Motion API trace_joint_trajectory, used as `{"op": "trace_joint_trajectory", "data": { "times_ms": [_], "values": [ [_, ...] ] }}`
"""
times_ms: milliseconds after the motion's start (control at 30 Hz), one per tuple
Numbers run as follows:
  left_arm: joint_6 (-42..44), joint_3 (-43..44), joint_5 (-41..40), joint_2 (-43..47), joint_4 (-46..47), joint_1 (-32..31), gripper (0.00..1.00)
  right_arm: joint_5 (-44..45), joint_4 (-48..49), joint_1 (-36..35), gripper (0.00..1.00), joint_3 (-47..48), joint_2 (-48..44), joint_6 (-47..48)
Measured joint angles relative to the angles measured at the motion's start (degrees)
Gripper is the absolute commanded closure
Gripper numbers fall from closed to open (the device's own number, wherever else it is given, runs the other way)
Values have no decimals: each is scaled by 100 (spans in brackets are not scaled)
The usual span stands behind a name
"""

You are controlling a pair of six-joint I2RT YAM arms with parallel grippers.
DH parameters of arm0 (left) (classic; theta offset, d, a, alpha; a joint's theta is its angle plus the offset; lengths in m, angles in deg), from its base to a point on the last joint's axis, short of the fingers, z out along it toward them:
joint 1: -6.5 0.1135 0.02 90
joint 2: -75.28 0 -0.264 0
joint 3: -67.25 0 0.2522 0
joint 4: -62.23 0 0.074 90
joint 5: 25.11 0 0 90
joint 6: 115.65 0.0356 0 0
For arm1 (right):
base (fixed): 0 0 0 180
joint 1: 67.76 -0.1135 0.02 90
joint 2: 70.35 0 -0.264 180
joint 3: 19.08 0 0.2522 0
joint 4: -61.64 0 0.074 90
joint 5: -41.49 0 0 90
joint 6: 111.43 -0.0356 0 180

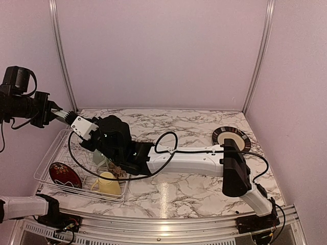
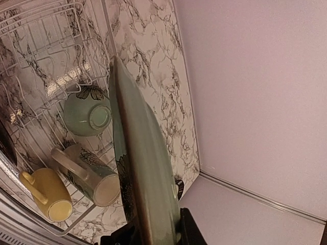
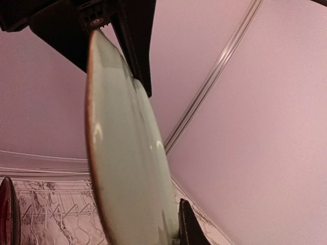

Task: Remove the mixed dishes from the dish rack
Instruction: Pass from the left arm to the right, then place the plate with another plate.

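Pale green plate (image 3: 127, 153) right up against both wrist lenses, standing on edge in mid-air over the rack. The left end effector (image 2: 153, 237) is clamped on one rim. The right end effector (image 3: 150, 237) sits at the opposite rim with the plate between its jaws. One finger (image 3: 186, 227) lies against the plate's face and the other is hidden behind it, so I can't tell if that bite is firm yet. This reads as a handover, with the plate kept upright so each side gets a clean pinch on the thin edge.

Now the wider picture. The marble bench (image 1: 194, 127) carries everything. The white wire dish rack (image 1: 49, 155) sits at its left end, within easy reach of the left arm. The black-rimmed cream plate (image 1: 231, 138) lies flat far out on the right, well apart from the rack. That looks like the drop zone, which is probably why the right arm is taking this one.

In the rack, the dark red patterned plate (image 1: 65, 175) leans at the near left corner. The pale yellow mug (image 2: 48, 196) and the cream floral mug (image 2: 89, 176) lie on their sides just beside each other. The small pale green bowl (image 2: 87, 115) is tipped with its foot towards the lens.

By my count, one dish is out, one is in transit and four are left.
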Motion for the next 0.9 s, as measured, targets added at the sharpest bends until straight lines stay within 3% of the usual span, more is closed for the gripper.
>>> {"op": "trace_joint_trajectory", "data": {
  "times_ms": [233, 400, 633, 900],
  "values": [
    [15, -63, -74, 24, 24, 35, 97, 210, -129, 4, 100, 326, 212, 166],
    [-9, -398, -24, 131, 374, 37, 62, 422, -186, -11, 100, 306, 212, 142],
    [-17, -695, 136, 407, 953, 24, 3, 728, -138, 28, 100, -188, 81, -26],
    [658, -227, -535, 374, 1016, 24, 1, 586, -339, 356, 100, -968, -699, -990]
  ]
}}
